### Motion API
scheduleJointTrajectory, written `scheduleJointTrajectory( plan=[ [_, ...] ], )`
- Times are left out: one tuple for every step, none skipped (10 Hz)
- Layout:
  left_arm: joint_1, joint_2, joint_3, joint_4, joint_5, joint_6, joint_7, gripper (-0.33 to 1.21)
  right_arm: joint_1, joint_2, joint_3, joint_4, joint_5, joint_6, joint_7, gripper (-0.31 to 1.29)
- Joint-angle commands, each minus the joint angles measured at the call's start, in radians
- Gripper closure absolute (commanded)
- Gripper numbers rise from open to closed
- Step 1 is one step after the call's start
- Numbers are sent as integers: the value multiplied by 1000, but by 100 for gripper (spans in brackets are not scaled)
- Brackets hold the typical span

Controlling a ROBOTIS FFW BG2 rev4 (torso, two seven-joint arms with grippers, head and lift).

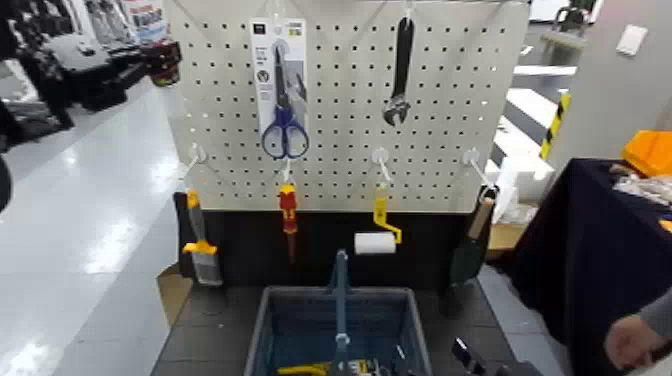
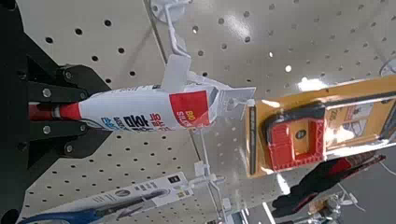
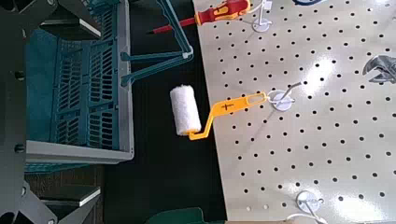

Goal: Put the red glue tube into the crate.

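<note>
In the left wrist view, the red glue tube (image 2: 140, 110) is red and white with a printed label. Its flat crimped end lies against a white hook (image 2: 175, 56) on a pegboard. My left gripper (image 2: 79, 110) is shut on the tube's cap end, with black fingers (image 2: 58, 79) on either side. The tube and the left gripper are out of the head view. The blue-grey crate (image 1: 262, 335) with its upright handle (image 1: 340, 295) stands at the front centre below the pegboard. It also shows in the right wrist view (image 3: 79, 84). My right gripper (image 3: 19, 112) is open and empty beside the crate.
The head view's pegboard (image 1: 440, 120) holds a scissors pack (image 1: 280, 85), wrench (image 1: 400, 70), brush (image 1: 200, 245), red-and-yellow screwdriver (image 1: 288, 215), paint roller (image 1: 377, 240) and trowel (image 1: 470, 250). A person's hand (image 1: 635, 340) is at the lower right. An orange pack (image 2: 318, 131) hangs near the tube.
</note>
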Motion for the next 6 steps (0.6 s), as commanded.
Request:
scheduleJointTrajectory(
  plan=[
    [18, -20, -30, -44, 31, 12, 3, 118, 2, -1, -1, 0, 0, 1, 2, 14],
    [33, -30, -50, -59, 44, 17, 11, 118, 2, -1, -1, 0, 0, 2, 2, 14],
    [45, -41, -69, -76, 60, 18, 17, 118, 2, -1, 0, 0, 0, 4, 0, 14],
    [61, -53, -86, -85, 75, 23, 23, 118, 2, -1, -1, 0, 0, 4, 2, 14],
    [79, -64, -99, -87, 87, 32, 26, 118, 2, -1, -1, -2, 0, 6, 2, 14],
    [104, -78, -116, -85, 100, 38, 33, 118, 2, -1, 0, 0, 0, 9, 0, 14]
  ],
)
